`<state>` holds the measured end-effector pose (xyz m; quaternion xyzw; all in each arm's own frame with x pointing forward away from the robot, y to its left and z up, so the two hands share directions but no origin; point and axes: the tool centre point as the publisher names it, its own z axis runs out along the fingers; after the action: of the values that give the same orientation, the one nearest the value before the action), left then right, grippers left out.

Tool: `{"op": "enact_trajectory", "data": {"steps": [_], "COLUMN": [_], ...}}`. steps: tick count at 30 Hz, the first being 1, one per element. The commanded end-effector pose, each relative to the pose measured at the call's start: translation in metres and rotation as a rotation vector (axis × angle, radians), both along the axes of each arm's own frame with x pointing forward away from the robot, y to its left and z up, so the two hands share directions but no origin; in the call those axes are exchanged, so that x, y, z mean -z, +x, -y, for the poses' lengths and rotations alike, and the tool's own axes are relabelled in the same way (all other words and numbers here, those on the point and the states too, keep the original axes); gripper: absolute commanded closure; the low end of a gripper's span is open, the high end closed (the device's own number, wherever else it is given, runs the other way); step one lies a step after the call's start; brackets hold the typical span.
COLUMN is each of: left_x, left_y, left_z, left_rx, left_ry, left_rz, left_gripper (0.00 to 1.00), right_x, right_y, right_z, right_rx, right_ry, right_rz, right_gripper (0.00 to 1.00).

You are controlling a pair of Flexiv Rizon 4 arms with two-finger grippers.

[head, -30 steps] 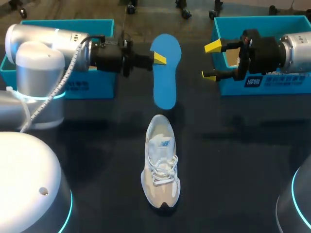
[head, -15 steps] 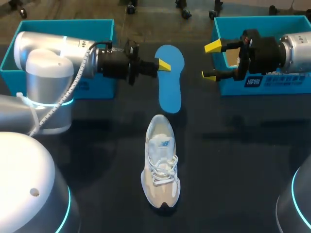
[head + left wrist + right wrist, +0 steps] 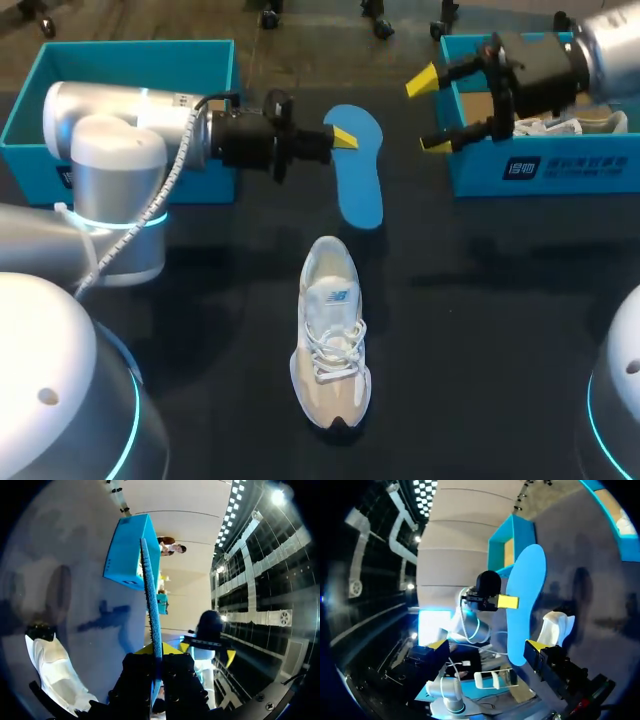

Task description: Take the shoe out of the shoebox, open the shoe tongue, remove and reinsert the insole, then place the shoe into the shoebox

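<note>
Insole [image 3: 360, 170], pinched in the left fingers [image 3: 343, 137], has drifted a little rightward. Right fingers [image 3: 421, 82], wide apart, have turned a little; the shoe [image 3: 330, 335] lies unmoved.

Robot lab: table [image 3: 480, 330] flanked by left arm [image 3: 120, 110], right arm [image 3: 610, 40]; left box [image 3: 130, 48], right box [image 3: 580, 172] set at its far corners.
</note>
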<state>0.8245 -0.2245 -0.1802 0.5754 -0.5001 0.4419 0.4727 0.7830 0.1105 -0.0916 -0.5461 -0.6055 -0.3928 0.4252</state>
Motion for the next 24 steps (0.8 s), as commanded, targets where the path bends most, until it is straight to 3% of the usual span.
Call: {"op": "enact_trajectory", "data": {"steps": [1, 10, 12, 13, 22, 23, 24], "left_x": [0.001, 0.001, 0.001, 0.001, 0.001, 0.001, 0.001], "left_y": [0.001, 0.001, 0.001, 0.001, 0.001, 0.001, 0.001], "left_z": [0.004, 0.004, 0.004, 0.004, 0.004, 0.004, 0.004], "left_rx": [-0.001, -0.001, -0.001, -0.001, -0.001, -0.001, -0.001], "left_ry": [0.001, 0.001, 0.001, 0.001, 0.001, 0.001, 0.001], "left_rz": [0.0, 0.0, 0.0, 0.0, 0.0, 0.0, 0.0], "left_gripper": [1.0, 1.0, 1.0, 1.0, 1.0, 1.0, 1.0], "right_x": [-0.02, -0.034, -0.037, -0.042, -0.042, -0.046, -0.049], "right_y": [0.003, 0.001, -0.001, -0.004, -0.004, -0.003, -0.002], "right_z": [-0.009, -0.024, -0.029, -0.033, -0.033, -0.036, -0.041], "right_rx": [-0.005, 0.038, 0.081, 0.12, 0.12, 0.088, 0.101], "right_ry": [-0.263, -0.518, -0.599, -0.656, -0.656, -0.693, -0.776], "right_rz": [0.009, -0.007, -0.058, -0.124, -0.124, -0.056, -0.095], "right_gripper": [0.0, 0.0, 0.0, 0.0, 0.0, 0.0, 0.0]}}
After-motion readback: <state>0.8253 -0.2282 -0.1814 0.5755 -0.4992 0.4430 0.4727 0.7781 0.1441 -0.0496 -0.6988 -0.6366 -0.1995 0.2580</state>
